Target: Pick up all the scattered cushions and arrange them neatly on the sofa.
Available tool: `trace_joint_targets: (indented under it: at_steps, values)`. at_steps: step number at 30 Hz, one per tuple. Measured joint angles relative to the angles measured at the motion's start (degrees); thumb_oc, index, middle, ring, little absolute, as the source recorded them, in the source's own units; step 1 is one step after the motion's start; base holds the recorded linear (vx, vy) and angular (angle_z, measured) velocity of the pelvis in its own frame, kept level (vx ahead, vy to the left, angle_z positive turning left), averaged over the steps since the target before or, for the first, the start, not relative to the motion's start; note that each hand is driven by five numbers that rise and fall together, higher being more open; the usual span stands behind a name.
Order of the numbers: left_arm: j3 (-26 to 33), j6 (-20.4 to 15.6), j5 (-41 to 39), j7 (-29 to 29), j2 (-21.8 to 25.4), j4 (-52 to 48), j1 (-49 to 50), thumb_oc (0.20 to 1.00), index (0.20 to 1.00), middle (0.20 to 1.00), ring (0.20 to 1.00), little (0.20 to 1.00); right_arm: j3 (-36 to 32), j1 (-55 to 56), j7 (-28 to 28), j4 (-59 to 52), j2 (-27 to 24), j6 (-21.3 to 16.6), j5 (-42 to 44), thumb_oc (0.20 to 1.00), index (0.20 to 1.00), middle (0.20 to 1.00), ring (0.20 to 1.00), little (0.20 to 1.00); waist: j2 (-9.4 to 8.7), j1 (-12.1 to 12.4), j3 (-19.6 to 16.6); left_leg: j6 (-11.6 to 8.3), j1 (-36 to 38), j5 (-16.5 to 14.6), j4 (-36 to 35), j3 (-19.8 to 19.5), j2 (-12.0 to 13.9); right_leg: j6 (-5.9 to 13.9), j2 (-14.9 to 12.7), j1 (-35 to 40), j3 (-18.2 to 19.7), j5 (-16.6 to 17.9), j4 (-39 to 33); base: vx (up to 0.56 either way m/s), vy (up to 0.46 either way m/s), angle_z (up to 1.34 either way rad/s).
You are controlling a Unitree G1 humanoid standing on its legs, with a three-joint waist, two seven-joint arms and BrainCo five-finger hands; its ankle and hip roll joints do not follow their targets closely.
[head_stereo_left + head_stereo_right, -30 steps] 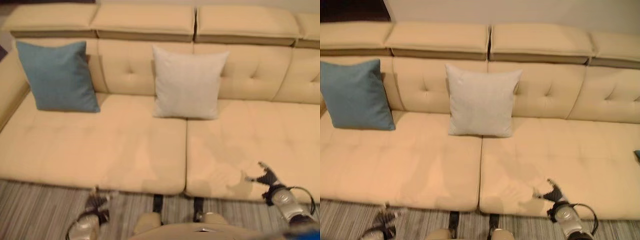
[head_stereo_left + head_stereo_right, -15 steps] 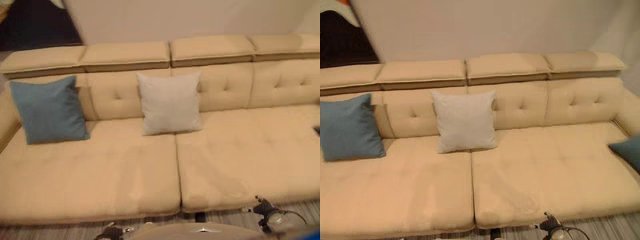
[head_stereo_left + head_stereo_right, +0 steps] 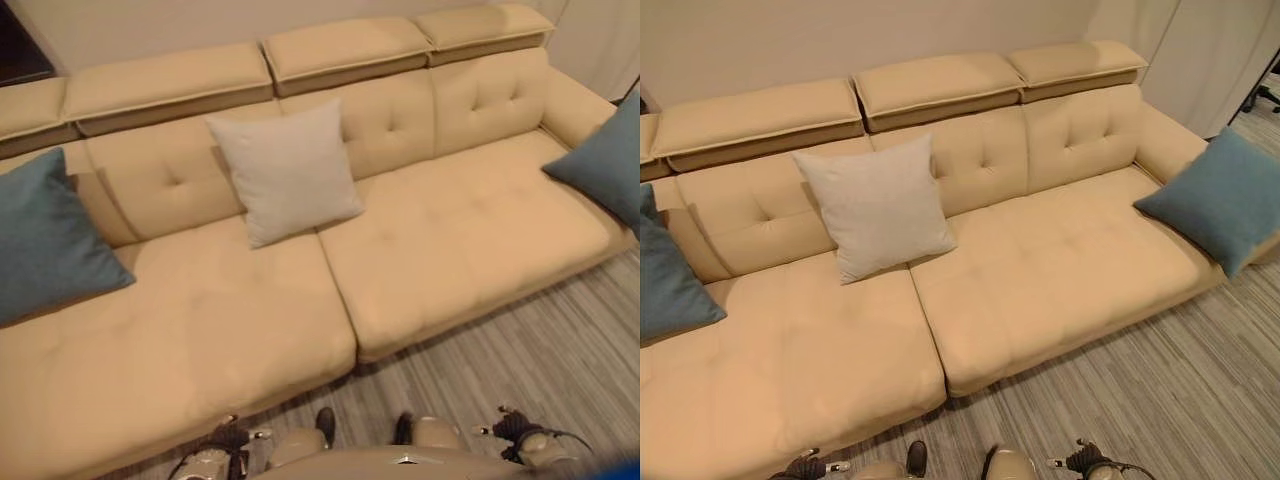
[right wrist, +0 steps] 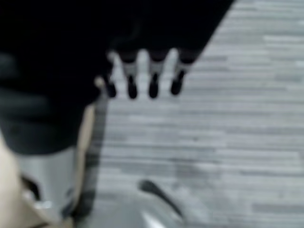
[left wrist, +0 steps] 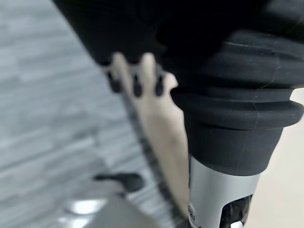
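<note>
My right hand (image 3: pixel 515 428) hangs low at the near edge of the scene, over the striped floor (image 3: pixel 1160 380). In its wrist view the fingers (image 4: pixel 153 76) run straight and relaxed with nothing between them. My left hand (image 3: pixel 228 438) hangs the same way on the near left; its fingers (image 5: pixel 135 78) are loose and empty too.

Step in hand, as I judge it: searching for the next cushion, with no grasp begun.

- The blue cushion (image 3: pixel 1218 195) at the right end of the sofa (image 3: pixel 1040 270) lies tilted, resting partly on the armrest and seat corner (I read this one as not yet arranged).
- The grey cushion (image 3: pixel 878 208) stands upright against the backrest near the middle.
- A second blue cushion (image 3: pixel 45 240) leans against the backrest at the far left end.

The tilted blue cushion lies to the right of and well beyond the right hand, well apart from it.

Next move, in my judgement: turn and step right until the cushion is within reach, raise the right hand, close it on the cushion's near edge, then set the cushion upright against the backrest.
</note>
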Motion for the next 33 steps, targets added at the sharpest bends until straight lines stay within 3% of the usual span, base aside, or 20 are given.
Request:
trace_joint_targets:
  at_steps: [1,2,5,7,10,13,15,17,18,19,21,22,23,24,25,26,29,30,32,33]
  values:
    - [-0.11,0.04,0.01,-0.08,0.40,-0.05,0.47,1.000,1.000,1.000,1.000,1.000,0.00,-0.27,0.02,0.14,0.40,0.00,0.00,1.000,1.000,1.000,1.000,1.000,-1.02,0.36,-0.32,-1.63,-0.46,-0.72,0.22,0.41,-0.23,-0.48,0.54,2.63,0.17,-0.38,-6.08,-0.09,-0.079,-0.85]
    - [-0.15,0.34,0.03,-0.03,-0.11,0.04,0.44,1.000,1.000,1.000,1.000,1.000,-0.13,-0.56,-0.19,-0.03,0.28,-0.01,0.00,1.000,1.000,1.000,1.000,1.000,-0.11,-0.29,-0.15,-1.96,-0.63,-0.12,0.35,-0.23,0.60,-3.86,2.53,4.01,-0.48,2.88,-9.80,-0.05,-0.147,-0.51]
    - [-0.81,0.32,0.14,-0.46,-0.37,-0.12,1.65,1.000,1.000,1.000,1.000,1.000,-0.02,0.44,-0.43,-0.48,0.00,0.11,0.00,1.000,1.000,1.000,1.000,1.000,0.63,-0.26,-1.75,-5.58,-0.31,0.78,-0.92,-0.22,3.76,-4.50,6.56,3.88,1.55,3.90,-13.23,-0.01,-0.167,-0.36]
    - [-1.06,0.34,1.67,-0.45,-0.58,-0.14,1.43,1.000,1.000,1.000,1.000,1.000,0.13,1.32,-0.56,-0.75,-0.23,0.11,0.00,1.000,1.000,1.000,1.000,1.000,0.58,-0.62,-2.21,-6.50,-0.77,0.51,0.23,-0.20,4.62,-5.33,7.71,3.48,2.59,3.75,-13.57,-0.02,-0.142,-0.37]
    - [-1.39,0.34,2.09,-0.38,-0.52,-0.16,0.86,1.000,1.000,1.000,1.000,1.000,0.12,2.65,-0.81,-1.02,-0.54,0.06,0.27,1.000,1.000,1.000,1.000,1.000,0.98,-0.89,-2.88,-7.32,-1.17,0.02,1.81,0.23,5.48,-6.28,8.36,2.99,3.07,3.71,-12.94,-0.03,-0.094,-0.22]
    - [-1.48,0.29,2.03,-0.32,-0.38,-0.26,-0.42,1.000,1.000,1.000,1.000,1.000,0.21,3.03,-1.05,-0.84,-0.34,0.08,1.20,1.000,1.000,1.000,1.000,1.000,-0.34,-0.83,-2.19,-8.84,-1.17,0.87,4.72,-2.03,4.64,-7.43,7.82,2.68,5.74,3.87,-12.55,-0.09,-0.034,-0.41]
    - [-2.06,0.23,1.88,0.04,0.23,-0.71,-0.52,1.000,1.000,1.000,1.000,1.000,0.36,1.53,-1.14,-0.38,-0.02,0.04,1.25,1.000,1.000,1.000,1.000,1.000,-2.65,0.81,-0.66,-8.44,-2.46,1.36,10.86,-10.19,1.75,-8.56,6.90,2.76,11.34,6.29,-13.34,-0.07,-0.007,-1.16]
    - [-2.43,0.31,1.92,0.02,-0.40,-0.80,-0.17,1.000,1.000,1.000,1.000,1.000,0.25,1.24,-1.48,-0.61,-0.83,-0.01,1.38,1.000,1.000,1.000,1.000,1.000,-2.62,0.86,-1.08,-8.95,-2.21,-1.26,8.44,-16.71,-0.34,-7.71,6.32,2.90,14.44,8.44,-16.42,-0.05,0.022,-1.07]
    - [-2.55,0.30,1.94,0.01,-1.72,-0.96,-0.88,1.000,1.000,1.000,1.000,1.000,0.23,1.08,-1.49,-0.73,-2.17,0.14,1.90,1.000,1.000,1.000,1.000,1.000,-0.66,-0.57,-1.24,-8.76,-2.09,-0.66,5.34,-17.55,-1.72,-6.36,6.93,2.91,14.73,10.16,-18.67,-0.04,0.081,-0.63]
    - [-2.60,0.32,1.96,-0.02,-2.24,-1.04,-1.27,1.000,1.000,1.000,1.000,1.000,0.16,1.77,-1.50,-0.62,-2.52,0.13,2.11,1.000,1.000,1.000,1.000,1.000,0.48,-1.69,-1.22,-7.23,-1.60,-1.65,3.96,-15.39,-1.27,-6.13,7.73,3.27,14.55,10.81,-19.69,-0.08,0.116,-0.27]
    - [-3.89,0.31,2.08,0.04,-1.80,-1.79,-2.61,1.000,1.000,1.000,1.000,1.000,-0.08,2.25,-1.52,-0.34,-1.18,0.18,2.25,1.000,1.000,1.000,1.000,1.000,-0.70,-2.03,-0.75,-5.68,0.14,-1.39,-0.17,-13.29,-1.17,-4.94,7.83,1.55,16.69,11.63,-19.23,-0.10,0.110,-0.64]
    - [-5.06,0.27,2.18,0.01,-1.31,-1.86,-3.44,1.000,1.000,1.000,1.000,1.000,-0.15,1.48,-1.56,-0.35,0.01,0.12,2.35,1.000,1.000,1.000,1.000,1.000,-2.72,-1.34,0.27,-4.52,0.72,-1.57,-0.79,-12.53,-2.71,-4.39,7.46,-0.52,20.24,12.48,-18.29,-0.13,0.146,-1.55]
    - [-5.35,0.37,3.42,0.04,-0.63,-1.77,-3.92,1.000,1.000,1.000,1.000,1.000,-0.65,0.13,-1.73,-0.56,0.89,0.09,2.57,1.000,1.000,1.000,1.000,1.000,-3.71,-1.93,1.00,-2.52,0.84,-0.63,-1.96,-9.37,-3.23,-3.49,5.43,-1.88,19.04,12.46,-19.05,-0.14,0.133,-1.55]
    - [-5.29,0.34,3.87,0.04,-0.43,-1.81,-4.39,1.000,1.000,1.000,1.000,1.000,-0.55,0.62,-1.90,-0.26,1.34,0.17,2.83,1.000,1.000,1.000,1.000,1.000,-4.38,-1.86,0.95,-2.12,0.87,-0.86,-1.52,-8.00,-4.01,-3.35,4.24,-2.06,17.69,12.55,-19.88,-0.19,0.118,-1.35]
    - [-6.04,0.35,4.45,0.05,-0.08,-1.79,-4.17,1.000,1.000,1.000,1.000,1.000,-0.51,0.61,-2.01,-0.07,2.21,0.14,2.90,1.000,1.000,1.000,1.000,1.000,-4.70,-1.79,1.09,-0.98,0.89,-0.86,-0.97,-4.11,-4.30,-1.68,2.39,-2.58,16.33,12.93,-20.49,-0.18,0.066,-1.68]
    - [-6.00,0.18,4.48,0.10,0.24,-1.92,-4.18,1.000,1.000,1.000,1.000,1.000,0.35,-0.10,-2.04,0.44,3.12,0.19,2.75,1.000,1.000,1.000,1.000,1.000,-3.10,-0.62,2.13,-0.53,1.31,-0.80,-1.05,1.27,-2.18,0.45,1.41,-5.01,6.86,11.68,-15.97,-0.15,0.053,-1.67]
    - [-4.88,0.04,4.48,0.12,0.50,-2.11,-4.14,1.000,1.000,1.000,1.000,1.000,0.10,0.30,-2.06,0.63,3.32,0.32,2.17,1.000,1.000,1.000,1.000,1.000,-1.10,0.61,3.32,0.38,2.77,-1.76,-2.03,3.64,-0.64,0.58,-0.30,-3.41,-5.47,11.47,-9.93,-0.04,0.007,-0.84]
    - [-4.71,0.11,4.47,0.12,0.70,-2.08,-4.23,1.000,1.000,1.000,1.000,1.000,0.09,0.59,-2.05,0.95,3.33,0.29,2.14,1.000,1.000,1.000,1.000,1.000,-1.12,0.26,3.25,0.42,2.82,-1.76,-1.93,3.79,-0.53,0.52,-0.32,-1.67,-5.74,11.35,-9.68,-0.04,-0.042,-0.32]
    - [-4.72,0.08,4.48,0.10,1.29,-2.06,-3.75,1.000,1.000,1.000,1.000,1.000,0.04,0.78,-2.07,1.47,3.21,0.36,2.11,1.000,1.000,1.000,1.000,1.000,-1.21,0.69,2.87,-0.13,3.07,-0.92,-2.97,4.79,0.07,-0.64,0.00,0.20,-6.86,7.65,-7.88,0.01,-0.064,-0.18]
    - [-4.70,0.19,4.48,0.17,1.68,-1.81,-3.63,1.000,1.000,1.000,1.000,1.000,-0.23,0.68,-2.14,1.30,3.08,0.32,2.11,1.000,1.000,1.000,1.000,1.000,-1.78,1.38,2.60,-1.19,2.64,-0.88,-3.04,5.25,0.35,-2.14,1.27,0.50,-6.21,6.00,-10.33,0.07,-0.105,-0.32]
